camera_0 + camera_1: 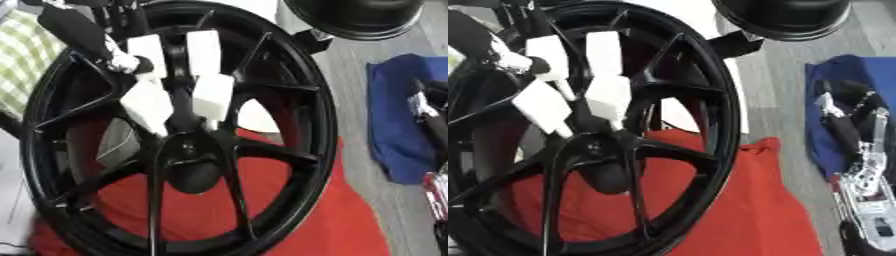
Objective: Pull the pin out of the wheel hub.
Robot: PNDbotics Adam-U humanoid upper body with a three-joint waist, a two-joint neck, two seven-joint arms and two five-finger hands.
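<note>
Black and big, the wheel hub [184, 150] fills the left and middle of the frame, standing on a red cloth [306, 215]. At the upper left, the left hand [175, 85] has its black-tipped fingers [144, 102] at the white head of a pin, above the spokes; I cannot make out whether they hold it. At the right edge, the right hand [855, 135] rests over a blue cloth [833, 75], its fingers a little curled and holding nothing.

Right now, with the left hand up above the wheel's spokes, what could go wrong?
1. The left hand reaches in above narrow black spokes, so it might snag on them when it draws back.
2. The white heads of the pins crowd the hub, so the hand may close on the wrong one.
3. The right hand rests aside over the blue cloth, so nothing visibly steadies the wheel.
</note>
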